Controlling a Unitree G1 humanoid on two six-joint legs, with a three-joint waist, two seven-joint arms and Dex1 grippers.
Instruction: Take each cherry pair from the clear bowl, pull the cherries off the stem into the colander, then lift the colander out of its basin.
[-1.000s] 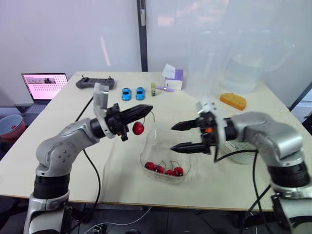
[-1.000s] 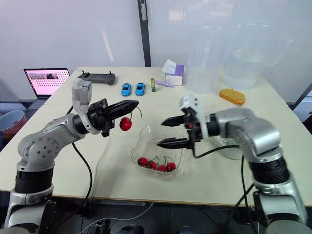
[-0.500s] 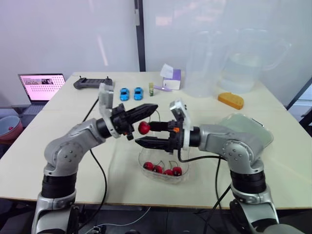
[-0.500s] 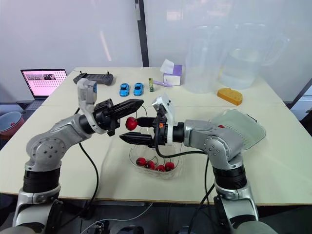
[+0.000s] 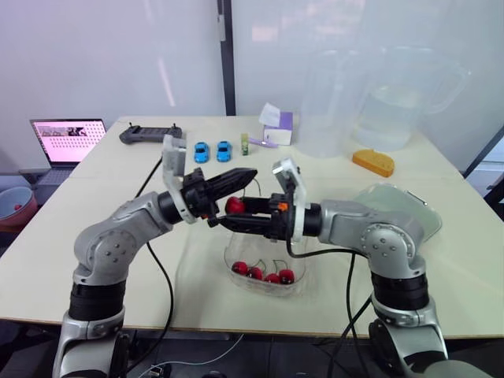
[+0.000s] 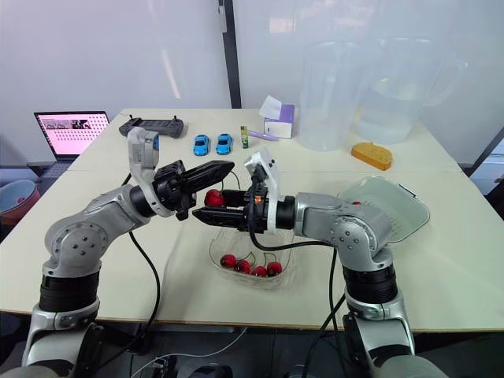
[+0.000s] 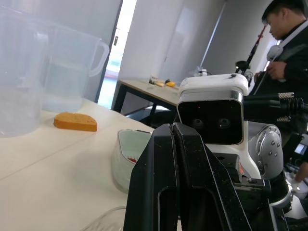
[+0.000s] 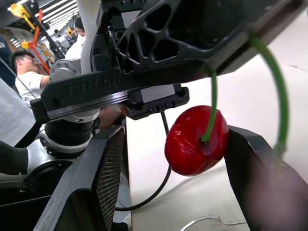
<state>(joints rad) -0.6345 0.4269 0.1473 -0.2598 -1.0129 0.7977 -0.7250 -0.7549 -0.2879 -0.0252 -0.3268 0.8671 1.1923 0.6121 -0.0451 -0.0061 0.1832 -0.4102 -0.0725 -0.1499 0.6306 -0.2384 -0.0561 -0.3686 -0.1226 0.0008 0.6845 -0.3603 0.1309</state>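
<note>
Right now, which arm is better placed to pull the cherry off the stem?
The right. The left gripper is shut on the stem, and the cherry hangs between the open fingers of the right gripper, so it probably need only close and pull.

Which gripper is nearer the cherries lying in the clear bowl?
Right. The right gripper hangs well above the cherries in the clear bowl; the left gripper, pinching a cherry stem, is higher up.

The right gripper has swung across from the far side of the bowl to the cherry hanging under the left gripper, and its fingers, wide apart before, now stand narrowed on either side of that cherry.
</note>
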